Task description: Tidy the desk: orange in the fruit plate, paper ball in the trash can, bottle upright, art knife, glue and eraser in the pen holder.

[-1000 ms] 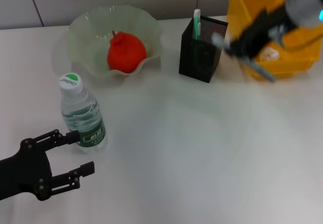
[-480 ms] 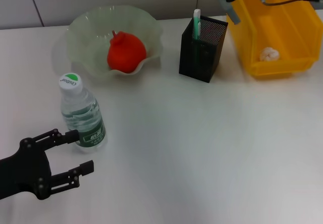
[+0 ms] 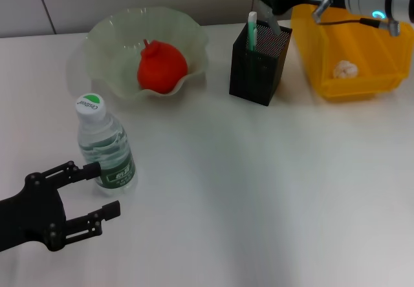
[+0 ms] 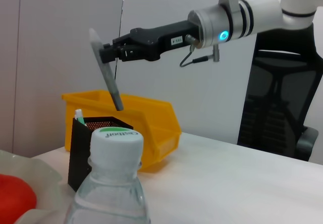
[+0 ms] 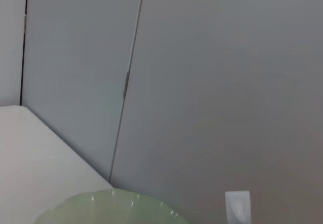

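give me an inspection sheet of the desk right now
surface: white desk, bare in front
job's things: orange in the plate; bottle upright, capped; paper ball in the yellow bin; green-and-white stick in the holder; grey knife hanging tilted above the holder
clutter: nothing seen
grippers: right gripper shut on the knife over the holder; left gripper open beside the bottle
cables: cable looped at the right wrist
surroundings: grey wall panels; black chair behind the desk
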Available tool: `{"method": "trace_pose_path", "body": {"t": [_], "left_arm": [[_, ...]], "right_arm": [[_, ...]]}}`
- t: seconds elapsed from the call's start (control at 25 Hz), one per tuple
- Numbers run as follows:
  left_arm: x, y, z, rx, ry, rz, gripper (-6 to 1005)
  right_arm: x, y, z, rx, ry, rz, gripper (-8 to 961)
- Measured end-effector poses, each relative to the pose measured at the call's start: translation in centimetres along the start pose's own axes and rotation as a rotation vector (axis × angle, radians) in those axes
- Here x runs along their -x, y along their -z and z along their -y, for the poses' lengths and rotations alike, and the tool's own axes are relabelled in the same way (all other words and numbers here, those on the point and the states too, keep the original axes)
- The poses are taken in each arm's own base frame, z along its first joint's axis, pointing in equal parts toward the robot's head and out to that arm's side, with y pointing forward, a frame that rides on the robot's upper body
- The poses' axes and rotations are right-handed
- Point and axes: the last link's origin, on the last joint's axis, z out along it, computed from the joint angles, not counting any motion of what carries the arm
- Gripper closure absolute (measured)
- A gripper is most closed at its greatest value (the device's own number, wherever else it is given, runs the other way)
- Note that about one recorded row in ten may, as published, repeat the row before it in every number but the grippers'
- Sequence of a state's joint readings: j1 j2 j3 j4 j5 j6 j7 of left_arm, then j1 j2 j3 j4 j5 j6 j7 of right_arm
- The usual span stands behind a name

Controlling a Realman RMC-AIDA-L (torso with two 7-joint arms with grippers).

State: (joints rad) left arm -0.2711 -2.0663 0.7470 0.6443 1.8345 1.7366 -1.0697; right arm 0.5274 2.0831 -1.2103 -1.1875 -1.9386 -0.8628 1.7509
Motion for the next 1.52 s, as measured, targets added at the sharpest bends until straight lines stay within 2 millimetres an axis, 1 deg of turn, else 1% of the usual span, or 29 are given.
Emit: {"method": "trace_pose_path", "body": {"t": [0.24,0.32,0.52,0.8,0.92,1.0,1.08,1.12,1.16,1.28,1.4,1.52], "left_arm": [[0.1,0.0,0.0,-0.004,0.006,0.001,229],[0.1,0.0,0.0,-0.005,0.005,0.002,229],[0.2,0.0,0.0,-0.007,0.004,0.001,229],[0.1,0.0,0.1,-0.009,0.005,0.002,229],[0.1,0.1,0.1,-0.009,0.006,0.002,229],[0.1,0.1,0.1,-0.009,0.01,0.003,229],[0.1,0.2,0.2,-0.011,0.013,0.003,229],[0.1,0.2,0.2,-0.012,0.014,0.003,229],[0.1,0.3,0.2,-0.014,0.016,0.003,229],[0.0,0.3,0.2,-0.015,0.022,0.0,229],[0.0,0.4,0.2,-0.012,0.023,0.0,229],[0.1,0.4,0.2,-0.009,0.032,0.004,229]], "right_arm": [[-1.3,-0.7,-0.3,0.007,0.007,0.036,814],[-2.0,-1.2,-0.5,0.022,0.011,0.02,814],[-2.5,-1.7,-0.6,0.028,0.001,0.002,814],[-2.4,-1.4,-0.3,0.017,-0.005,0.011,623],[-2.4,-0.8,-0.1,0.007,-0.023,0.02,548],[-2.4,0.0,-0.2,0.016,-0.045,0.027,497],[-2.3,1.3,-0.5,0.051,-0.076,0.038,447],[-2.3,3.0,-0.9,0.109,-0.106,0.051,422],[-2.3,3.0,-0.9,0.109,-0.106,0.051,371],[-2.7,5.4,-1.9,0.22,-0.128,0.056,220],[-3.7,7.5,-2.8,0.319,-0.157,0.056,220],[-5.7,9.1,-4.0,0.387,-0.167,0.051,220]]}}
